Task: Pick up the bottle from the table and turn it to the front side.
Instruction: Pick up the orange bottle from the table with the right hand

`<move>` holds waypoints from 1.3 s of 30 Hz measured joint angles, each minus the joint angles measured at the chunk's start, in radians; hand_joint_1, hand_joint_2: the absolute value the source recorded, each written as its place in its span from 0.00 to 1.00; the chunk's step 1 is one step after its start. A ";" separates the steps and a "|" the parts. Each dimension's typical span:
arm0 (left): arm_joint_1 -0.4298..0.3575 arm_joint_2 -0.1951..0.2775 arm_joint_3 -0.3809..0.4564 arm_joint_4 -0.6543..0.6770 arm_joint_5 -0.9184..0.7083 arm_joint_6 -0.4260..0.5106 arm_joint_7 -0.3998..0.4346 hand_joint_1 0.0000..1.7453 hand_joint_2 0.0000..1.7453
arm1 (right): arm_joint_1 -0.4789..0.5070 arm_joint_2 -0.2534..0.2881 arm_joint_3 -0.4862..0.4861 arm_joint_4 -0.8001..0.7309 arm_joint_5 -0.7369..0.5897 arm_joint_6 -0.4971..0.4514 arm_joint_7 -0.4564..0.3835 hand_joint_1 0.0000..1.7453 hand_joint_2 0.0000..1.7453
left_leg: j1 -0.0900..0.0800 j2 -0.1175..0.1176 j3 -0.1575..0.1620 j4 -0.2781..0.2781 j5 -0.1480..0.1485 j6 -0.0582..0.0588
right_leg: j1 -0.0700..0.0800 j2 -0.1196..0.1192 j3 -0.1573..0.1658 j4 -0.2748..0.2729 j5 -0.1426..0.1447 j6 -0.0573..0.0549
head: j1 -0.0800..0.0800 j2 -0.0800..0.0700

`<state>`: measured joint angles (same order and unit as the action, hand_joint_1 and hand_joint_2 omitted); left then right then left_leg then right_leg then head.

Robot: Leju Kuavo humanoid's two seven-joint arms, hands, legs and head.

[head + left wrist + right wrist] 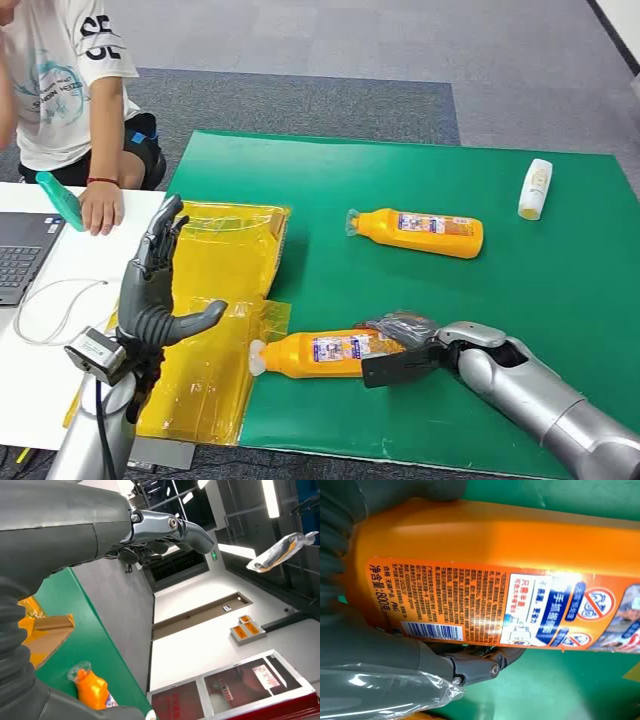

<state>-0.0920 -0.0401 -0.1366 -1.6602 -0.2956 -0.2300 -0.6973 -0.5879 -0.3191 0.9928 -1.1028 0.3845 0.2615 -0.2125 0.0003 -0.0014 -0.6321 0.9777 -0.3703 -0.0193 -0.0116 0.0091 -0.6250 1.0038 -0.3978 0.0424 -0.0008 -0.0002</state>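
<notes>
From my seat the orange bottle [324, 353] near the table's front edge looks like glossy smooth plastic with a shiny printed label. My right hand [400, 345] is matt dark plastic, partly under crinkly clear film, on a brushed metal arm. The green mat [453, 400] is flat and matt. The yellow things [219, 300] at its left edge are cardboard covered in wrinkly, shiny tape.

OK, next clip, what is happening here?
The robot's right hand grips the near orange bottle, which lies on the green mat with its barcode side showing. The left hand is raised, fingers spread, holding nothing. A second orange bottle and a small white bottle lie farther back. A person sits by the laptop.
</notes>
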 joint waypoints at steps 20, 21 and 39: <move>0.021 0.000 -0.010 0.001 0.008 0.004 0.007 0.00 1.00 | 0.227 0.071 -0.283 0.008 -0.279 -0.019 -0.148 1.00 1.00 | 0.000 -0.001 -0.002 0.000 0.000 0.000 | 0.000 0.000 -0.002 0.000 0.000 0.000 | 0.000 0.000; 0.023 0.000 -0.010 0.001 0.008 0.005 0.007 0.00 1.00 | 0.234 0.074 -0.290 0.006 -0.283 -0.018 -0.148 1.00 1.00 | 0.000 -0.001 -0.003 0.000 0.000 0.000 | 0.000 -0.001 -0.002 0.000 0.000 0.000 | 0.000 0.000; 0.075 -0.005 -0.009 -0.020 -0.002 0.015 0.017 0.00 1.00 | 0.404 0.244 -0.707 -0.131 -0.429 0.114 -0.171 1.00 1.00 | 0.000 -0.001 -0.003 0.000 -0.001 0.001 | 0.000 -0.001 -0.002 0.000 -0.002 0.001 | 0.000 0.000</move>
<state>-0.0171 -0.0454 -0.1455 -1.6800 -0.2976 -0.2152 -0.6803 -0.1843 -0.0751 0.2853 -1.2341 -0.0449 0.3751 -0.3832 0.0001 -0.0022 -0.6353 0.9776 -0.3715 -0.0185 -0.0117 0.0084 -0.6270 1.0039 -0.4001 0.0437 -0.0009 -0.0002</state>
